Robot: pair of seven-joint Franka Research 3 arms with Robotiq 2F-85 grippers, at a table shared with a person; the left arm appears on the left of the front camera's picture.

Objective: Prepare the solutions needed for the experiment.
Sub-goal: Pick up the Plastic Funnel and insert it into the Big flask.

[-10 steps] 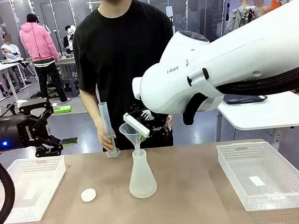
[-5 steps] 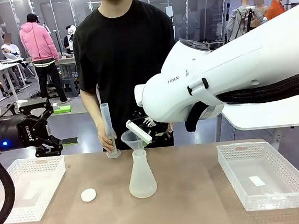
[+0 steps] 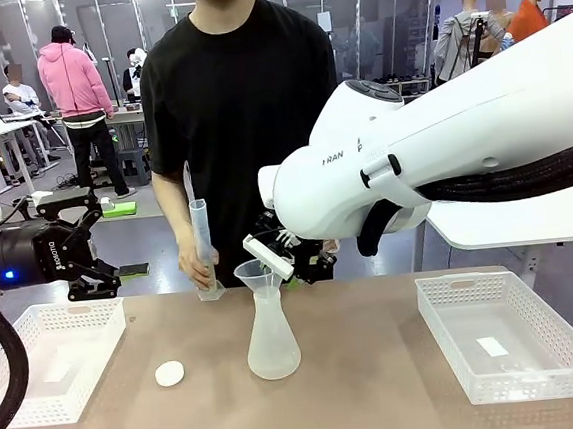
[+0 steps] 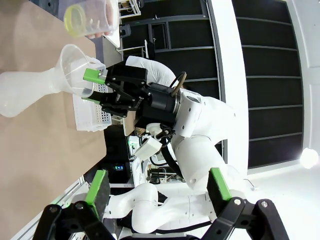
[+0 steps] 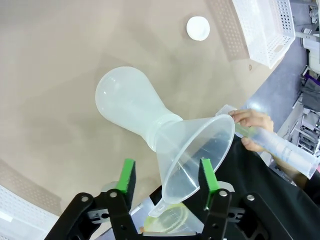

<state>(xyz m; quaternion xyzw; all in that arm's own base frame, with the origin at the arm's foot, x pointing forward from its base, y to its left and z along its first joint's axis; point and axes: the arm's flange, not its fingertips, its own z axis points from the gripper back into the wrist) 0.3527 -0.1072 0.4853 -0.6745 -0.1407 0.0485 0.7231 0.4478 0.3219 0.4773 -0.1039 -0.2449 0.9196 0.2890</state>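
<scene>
Beneath the right pincer (image 3: 273,259), the flask of solutions (image 3: 273,348) stands upright.

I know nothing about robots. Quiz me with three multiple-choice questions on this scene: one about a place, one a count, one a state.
1. Where is the funnel? A on the floor; B in the flask neck; C in the person's hand.
2. How many white baskets stand on the table? A one; B two; C three.
3. The left fingers are: A spread and empty; B shut on the funnel; C shut on a cap.
Answers: 1 B, its stem sits in the neck. 2 B, one at each end. 3 A, nothing lies between them.
</scene>
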